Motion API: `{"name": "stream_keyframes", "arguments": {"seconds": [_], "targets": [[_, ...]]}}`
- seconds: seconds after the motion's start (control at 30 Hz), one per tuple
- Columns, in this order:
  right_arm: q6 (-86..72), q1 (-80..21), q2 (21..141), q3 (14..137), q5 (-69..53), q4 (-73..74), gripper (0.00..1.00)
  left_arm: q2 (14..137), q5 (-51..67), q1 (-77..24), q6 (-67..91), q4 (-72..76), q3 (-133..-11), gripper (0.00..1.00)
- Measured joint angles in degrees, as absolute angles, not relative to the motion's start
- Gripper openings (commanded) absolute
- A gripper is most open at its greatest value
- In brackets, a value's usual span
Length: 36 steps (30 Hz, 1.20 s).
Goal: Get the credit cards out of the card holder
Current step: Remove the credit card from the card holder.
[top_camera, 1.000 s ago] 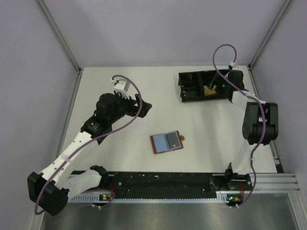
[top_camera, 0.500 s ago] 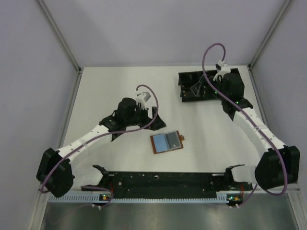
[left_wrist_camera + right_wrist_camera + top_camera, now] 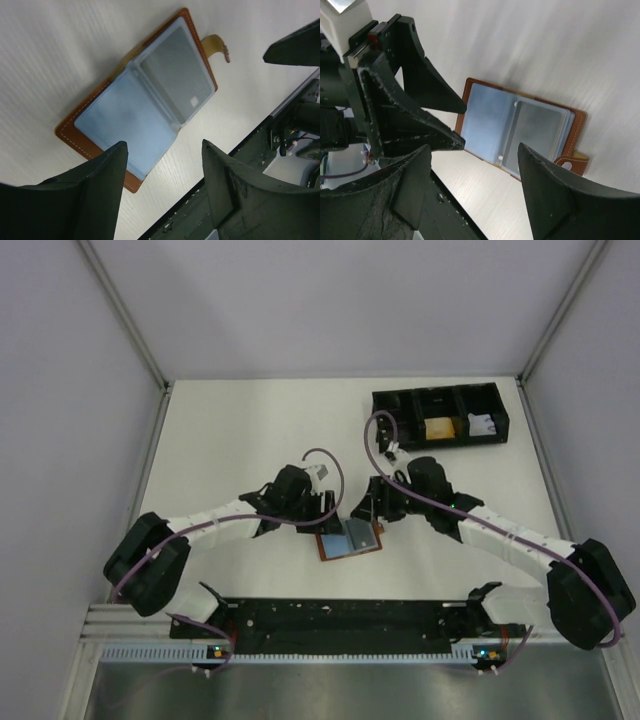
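Left pincer [image 3: 164, 145]: fingers set moderately apart, nothing between them. It hangs low over the back-left part of the card holder [image 3: 145, 100]. Whether a fingertip touches the holder I cannot tell.

Right pincer [image 3: 474, 147]: fingers likewise apart and holding nothing. It is poised just above the holder's right side and faces my left pincer across it.

Card holder: lies open and flat on the table [image 3: 250, 430], near the front edge, about midway between my two bases. The brown cover faces down and the clear plastic sleeves [image 3: 120, 120] face up. The sleeve on the side of the closure tab [image 3: 218, 46] shows a grey card [image 3: 175, 75] with a small pale square near one corner. The tab sticks out from the holder's right edge. The left page looks pale blue; whether it holds a card I cannot tell.

Black tray [image 3: 440, 392]: at the far right of the table, well apart from the holder. One compartment carries a tan-orange item [image 3: 437, 430], and the one to its right a white item [image 3: 482, 424]. What they are I cannot tell.
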<state>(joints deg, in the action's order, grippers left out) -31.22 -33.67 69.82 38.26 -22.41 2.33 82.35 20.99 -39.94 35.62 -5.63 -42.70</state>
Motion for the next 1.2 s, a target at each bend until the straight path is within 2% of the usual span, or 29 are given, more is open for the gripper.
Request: {"name": "stream_keyframes", "arguments": {"seconds": [0.03,0.2,0.33,0.5,0.7,0.83,1.2], "targets": [[-31.6,-34.3,69.8,37.5,-22.4,1.8,0.67,82.7,20.9,-40.0,36.0,-5.7,-42.2,0.63],[-32.4,-35.0,71.1,35.6,-22.1,-1.0,0.60,83.9,19.1,-40.2,37.7,-5.6,-40.3,0.45],[-32.6,-35.0,74.6,35.6,-21.7,-2.2,0.56,84.7,17.9,-40.2,38.3,-5.6,-39.9,0.26],[-32.4,-35.0,78.1,35.6,-18.8,-1.7,0.55,86.5,16.6,-40.2,38.6,-5.8,-39.9,0.19],[-31.3,-35.0,79.3,35.7,-15.5,0.4,0.54,87.7,16.5,-40.2,39.1,-5.5,-39.8,0.12],[-31.0,-35.0,81.3,35.7,-15.6,1.0,0.54,88.2,16.8,-40.2,39.4,-4.7,-39.8,0.11],[-30.5,-35.0,82.7,36.6,-16.1,2.4,0.41,88.4,16.9,-40.5,39.6,-4.1,-39.8,0.11]]}}
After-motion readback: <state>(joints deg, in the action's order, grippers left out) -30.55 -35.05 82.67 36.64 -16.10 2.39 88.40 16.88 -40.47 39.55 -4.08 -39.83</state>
